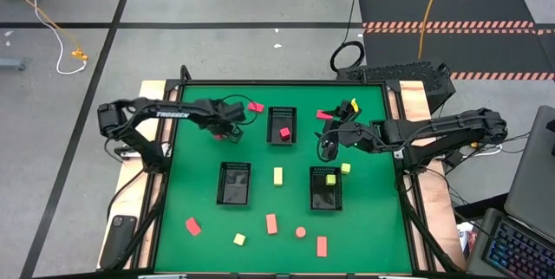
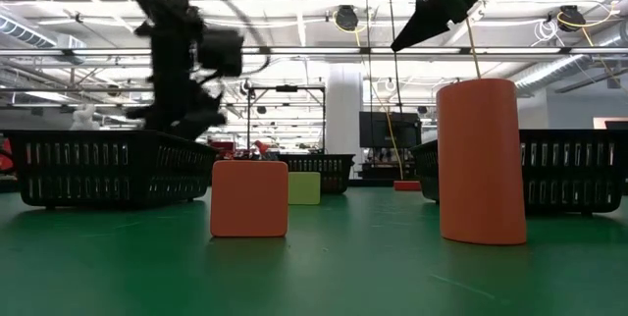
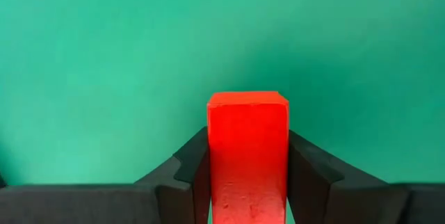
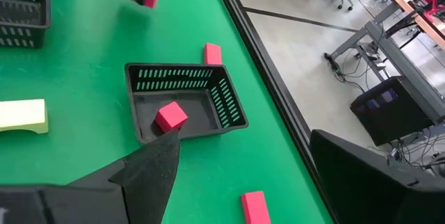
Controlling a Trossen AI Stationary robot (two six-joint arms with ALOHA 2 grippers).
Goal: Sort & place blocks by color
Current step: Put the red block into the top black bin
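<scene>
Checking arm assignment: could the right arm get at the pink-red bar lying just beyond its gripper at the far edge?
Probably yes. The right gripper stands open and empty, and the pink-red bar lies flat on bare green table beside the far tray, nothing covering it.

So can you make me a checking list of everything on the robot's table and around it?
Surface: green table, wooden side edges.
Job's things: red block in left gripper; pink-red cube in far black tray; yellow block in right-hand tray; middle tray looks empty; other red, orange and yellow blocks loose on the table.
Clutter: nothing seen.
Grippers: left gripper shut on the red block; right gripper open, holding nothing.
Cables: orange cable and white cable on the floor.
Surroundings: laptop, striped floor mats.
</scene>
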